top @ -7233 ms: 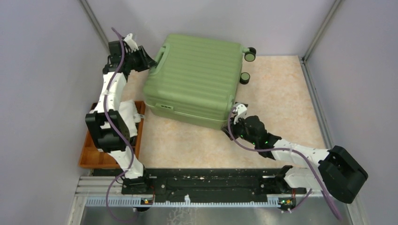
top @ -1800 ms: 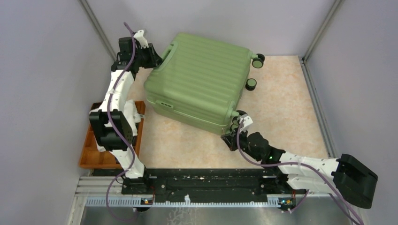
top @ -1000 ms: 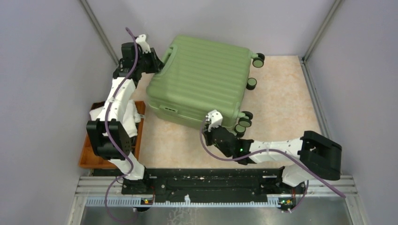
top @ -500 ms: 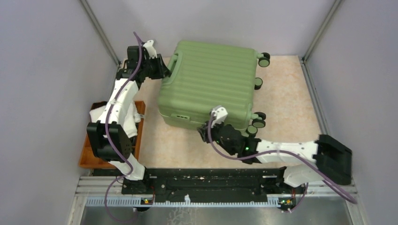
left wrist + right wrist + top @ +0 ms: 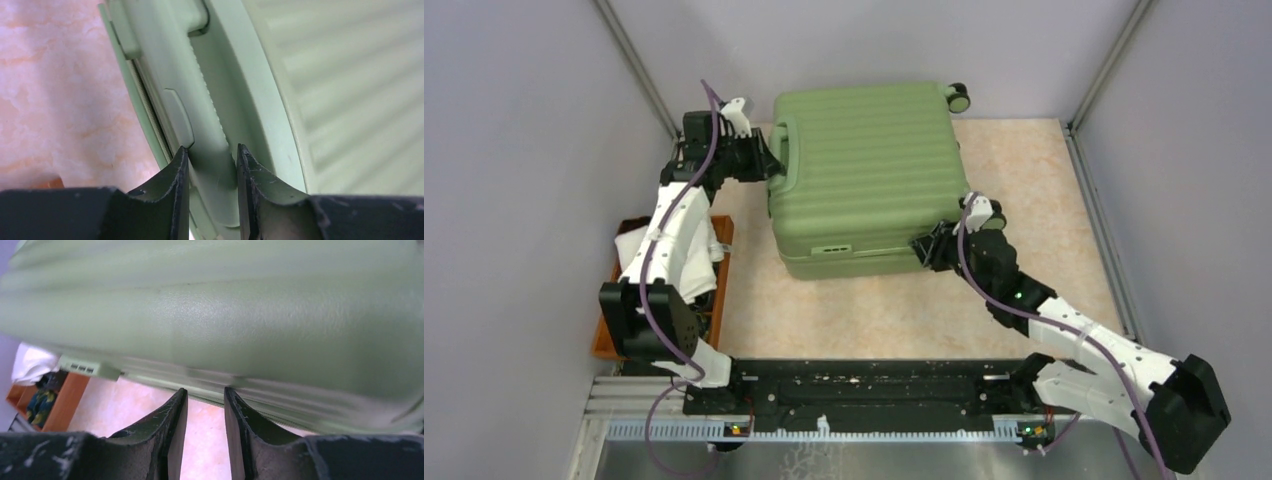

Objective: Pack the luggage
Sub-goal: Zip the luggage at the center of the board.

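- The luggage (image 5: 864,165) lay flat and closed on the table (image 5: 1034,190), ribbed shell up, near the far edge and somewhat left of centre.
- One black wheel (image 5: 958,97) showed at its far right corner, close to the back wall.
- Its green handle (image 5: 207,120) ran along the side that faced the table's left edge.
- The left gripper (image 5: 210,162) reached in from the left and was closed on the luggage by that handle. The wrist view showed the handle bar filling the gap between the two black fingers (image 5: 177,175).
- The right gripper (image 5: 205,392) sat low at the luggage's near right corner, pointing at the lower edge of the shell.
- Its fingers (image 5: 176,410) stood a narrow gap apart with only bare table seen between them, so they held nothing. Whether the tips touched the shell could not be told.
- A small recessed panel (image 5: 90,369) sat on the luggage's near side, left of the right gripper.
- An orange tray (image 5: 67,395) lay at the table's left edge, near the front, well apart from the luggage.
- A white cloth (image 5: 636,245) and a dark patterned item (image 5: 42,400) lay in the tray, partly hidden under the left arm.
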`<state>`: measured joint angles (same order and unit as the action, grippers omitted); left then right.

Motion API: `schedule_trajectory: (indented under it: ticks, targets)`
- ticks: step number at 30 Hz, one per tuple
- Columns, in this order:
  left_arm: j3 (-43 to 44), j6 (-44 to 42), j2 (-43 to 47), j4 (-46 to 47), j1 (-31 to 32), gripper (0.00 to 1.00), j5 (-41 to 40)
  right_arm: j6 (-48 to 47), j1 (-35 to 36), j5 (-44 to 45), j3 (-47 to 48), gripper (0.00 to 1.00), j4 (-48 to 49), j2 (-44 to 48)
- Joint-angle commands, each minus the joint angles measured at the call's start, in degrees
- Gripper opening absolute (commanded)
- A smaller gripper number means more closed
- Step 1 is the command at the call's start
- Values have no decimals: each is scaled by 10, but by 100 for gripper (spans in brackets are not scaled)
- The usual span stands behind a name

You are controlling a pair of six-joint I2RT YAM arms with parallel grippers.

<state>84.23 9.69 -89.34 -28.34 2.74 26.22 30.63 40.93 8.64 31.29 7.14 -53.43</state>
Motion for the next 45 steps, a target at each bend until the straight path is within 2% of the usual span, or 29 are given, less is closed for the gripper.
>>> schedule_trajectory:
  ticks: [1, 2, 3, 5, 6, 8, 10, 13, 16, 20, 23, 25, 30, 32, 34, 35, 36, 37, 40, 43, 45]
  targets:
    - [-37, -72, 139, 30, -20, 0, 101, -59, -70, 6, 43, 34, 8, -67]
    - [-41, -72, 142, 31, -38, 0, 100, -66, -70, -7, 55, 33, 7, -81]
    - [-38, -72, 139, 33, -57, 8, 103, -71, -70, -15, 66, 33, 0, -89]
    - [-16, -81, 119, 24, -85, 44, 113, -73, -70, -20, 73, 33, -6, -89]
    - [3, -90, 105, 11, -92, 57, 110, -73, -71, -16, 69, 33, -10, -82]
    - [43, -118, 78, -28, -106, 73, 112, -78, -71, 2, 53, 35, -26, -59]
    - [68, -148, 61, -66, -120, 81, 118, -80, -73, 24, 33, 38, -45, -23]
    - [43, -243, 49, -117, -129, 82, 144, -77, -90, 38, -3, 42, -68, 21]
    - [-30, -331, 47, -123, -132, 79, 119, -71, -124, 32, -33, 46, -87, 51]
    - [-65, -368, 29, -156, -133, 79, 153, -72, -141, 26, -62, 49, -89, 72]
    - [-88, -369, 35, -109, -131, 79, 185, -80, -142, 23, -72, 50, -79, 70]
    - [-113, -415, 48, -72, -130, 80, 190, -83, -142, 31, -75, 50, -80, 71]
    - [-181, -653, 101, -26, -130, 84, 163, -87, -154, 31, -84, 51, -80, 81]
    - [-246, -748, 142, 35, -130, 88, 157, -77, -164, 21, -89, 51, -76, 81]
    - [-333, -813, 185, 141, -130, 96, 168, -61, -179, 2, -96, 51, -59, 80]
    - [-377, -803, 201, 215, -128, 98, 172, -53, -187, -8, -97, 51, -55, 79]
    - [-385, -783, 208, 237, -127, 98, 180, -47, -195, -19, -97, 51, -52, 79]
    - [-365, -758, 201, 222, -126, 98, 191, -46, -200, -30, -96, 51, -51, 79]
    - [-229, -560, 122, 112, -132, 99, 218, -51, -207, -35, -92, 51, -56, 87]
    - [-83, -482, 21, -99, -137, 99, 298, -68, -208, -31, -95, 51, -56, 96]
    - [-49, -420, -15, -143, -140, 99, 340, -74, -208, -33, -98, 51, -54, 97]
